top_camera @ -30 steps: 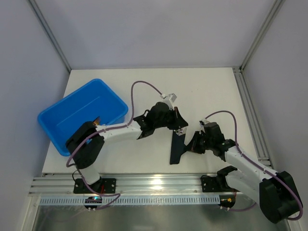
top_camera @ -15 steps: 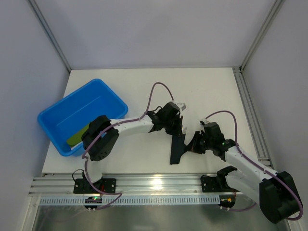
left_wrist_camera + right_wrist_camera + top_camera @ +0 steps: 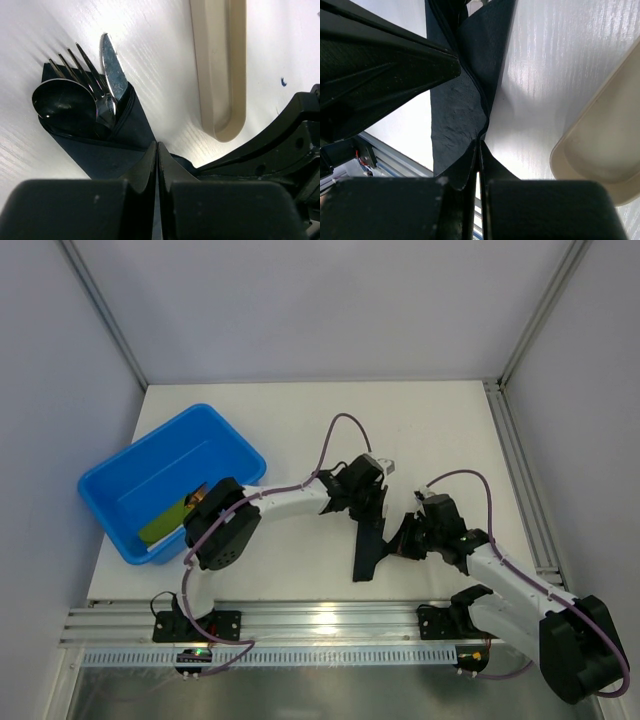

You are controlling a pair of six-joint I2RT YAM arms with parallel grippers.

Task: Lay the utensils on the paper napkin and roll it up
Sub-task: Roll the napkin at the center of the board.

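The left tool (image 3: 157, 146) has its two fingers pressed flat together with no gap. Their tips rest on the black paper napkin (image 3: 117, 142), but its own camera does not show whether any paper is nipped between them. The right tool (image 3: 479, 144) is closed as well. The napkin puckers and creases into the spot where its fingertips meet, so it appears to have a fold of the paper pinched.

The napkin lies on the white worktop (image 3: 300, 420) as a narrow, partly wrapped strip. Ahead of the left tool and a little to its left, the utensils (image 3: 90, 87) sit inside the fold. The spoon bowl, fork tines and knife blade poke out of the far end, packed side by side, with the handles hidden in the paper toward the tool. The bundle's long axis therefore runs away from the left tool and on under its fingers. From the right tool the strip runs ahead and slightly left, and the tool meets it on a long edge. A beige rounded object (image 3: 220, 65) lies ahead and right of the left tool, near the napkin but apart from it.

By the look of it the cutlery is placed and the roll is begun but loose. The next turn has to go across the long axis. Both tools are at the paper, and the right one, on the long edge, looks better set to drive the turn while the left pins the bundle.
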